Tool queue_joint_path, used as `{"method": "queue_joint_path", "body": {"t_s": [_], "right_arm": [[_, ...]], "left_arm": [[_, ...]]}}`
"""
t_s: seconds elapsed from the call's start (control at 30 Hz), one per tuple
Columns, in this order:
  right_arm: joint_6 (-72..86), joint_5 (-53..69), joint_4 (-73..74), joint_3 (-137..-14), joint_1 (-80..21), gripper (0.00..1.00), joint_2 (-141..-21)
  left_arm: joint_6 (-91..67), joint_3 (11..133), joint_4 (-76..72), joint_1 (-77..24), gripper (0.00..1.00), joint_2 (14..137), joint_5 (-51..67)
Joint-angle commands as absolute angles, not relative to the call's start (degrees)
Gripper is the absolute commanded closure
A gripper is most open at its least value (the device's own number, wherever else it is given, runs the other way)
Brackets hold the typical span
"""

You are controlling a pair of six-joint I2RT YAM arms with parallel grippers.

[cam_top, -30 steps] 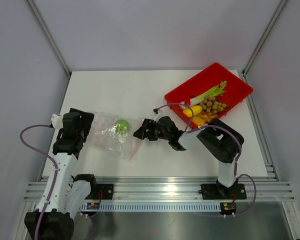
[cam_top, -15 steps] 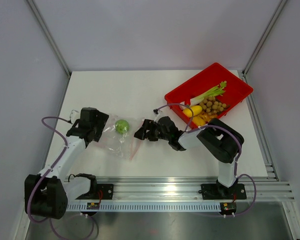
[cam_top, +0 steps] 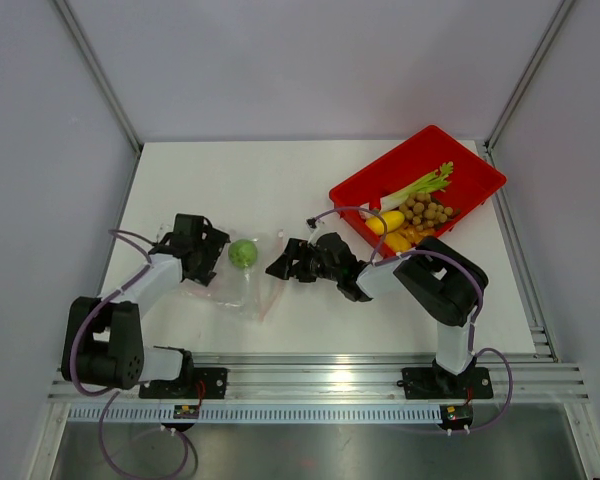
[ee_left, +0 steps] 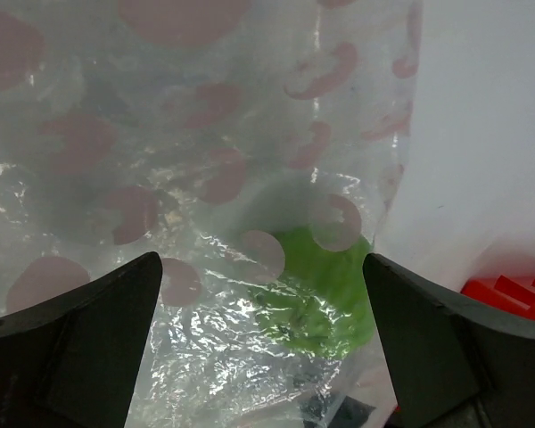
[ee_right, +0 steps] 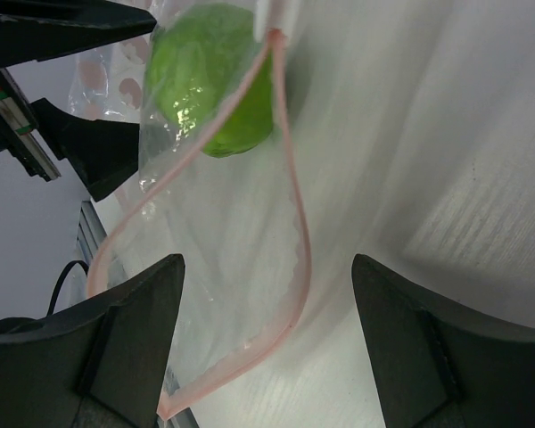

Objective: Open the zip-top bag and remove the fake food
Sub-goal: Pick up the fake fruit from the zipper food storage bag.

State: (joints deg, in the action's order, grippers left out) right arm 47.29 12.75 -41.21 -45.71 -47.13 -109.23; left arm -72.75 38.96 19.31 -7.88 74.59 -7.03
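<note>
Lowered to the crinkly zip-top bag (cam_top: 215, 285) holding a round green fruit (cam_top: 243, 252), left fingers (ee_left: 71, 348) spread wide; right fingers (ee_right: 116, 348) too.

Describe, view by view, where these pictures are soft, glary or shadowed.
Top external: even light, fairly sharp throughout, little shadow. Left wrist: white glints on the crinkled bag; the green fruit looks hazy behind the plastic. Right wrist: the near fingers are soft-edged, and a soft grey shadow lies on the table.

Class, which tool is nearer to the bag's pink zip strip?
Right. The right tool faces the bag's mouth, with the zip strip just ahead of its open jaws; the left tool is at the bag's far end, beyond the fruit.
</note>
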Motion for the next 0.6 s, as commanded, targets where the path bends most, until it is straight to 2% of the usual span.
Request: {"method": "queue_joint_path", "body": {"t_s": [0.0,0.23,0.43,0.57], "right_arm": [[46.58,12.66,-42.98,-46.93,-47.81,0.17,-107.14],[46.32,12.83,-42.89,-47.02,-48.16,0.17,-106.61],[44.21,10.73,-40.52,-46.93,-48.86,0.17,-103.11],[41.40,5.73,-31.42,-49.04,-50.36,0.18,-100.73]], "left_arm": [[-73.13,39.29,15.38,-6.77,0.01,77.78,-2.29],[-72.86,38.06,11.78,-5.63,0.07,80.95,-0.44],[-72.69,36.56,9.32,-5.27,0.20,81.21,-1.41],[-72.42,36.39,8.53,-5.27,0.26,81.56,-1.49]]}}
